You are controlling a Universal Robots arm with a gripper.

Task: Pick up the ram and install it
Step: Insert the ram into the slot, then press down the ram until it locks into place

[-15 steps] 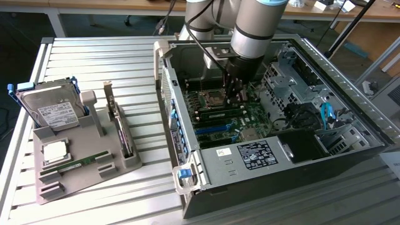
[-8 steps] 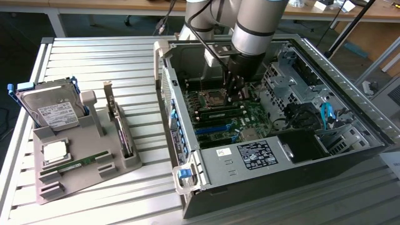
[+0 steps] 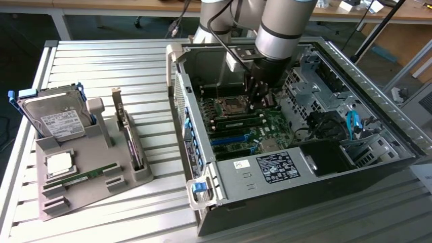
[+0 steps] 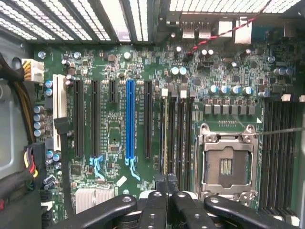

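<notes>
Black gripper [image 4: 167, 183] fingers, nearest the wrist camera, are pressed together just above the motherboard [image 4: 114, 129], holding nothing, over the ram [image 4: 165, 138], which stands in a slot just left of the empty processor socket [image 4: 226, 164]. Around them lies the open computer case [image 3: 297, 202] on the worktop [image 3: 101, 66]; a second ram stick [image 3: 84, 177] lies in the grey tray [image 3: 88, 195] at the exterior view's left.

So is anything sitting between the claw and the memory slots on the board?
Only a ram stick. The claw is shut directly over the memory slots, with a ram stick standing in one of them. The empty processor socket lies beside the slots, and the red and black wires run clear of them. The claw grips no ram stick.
</notes>
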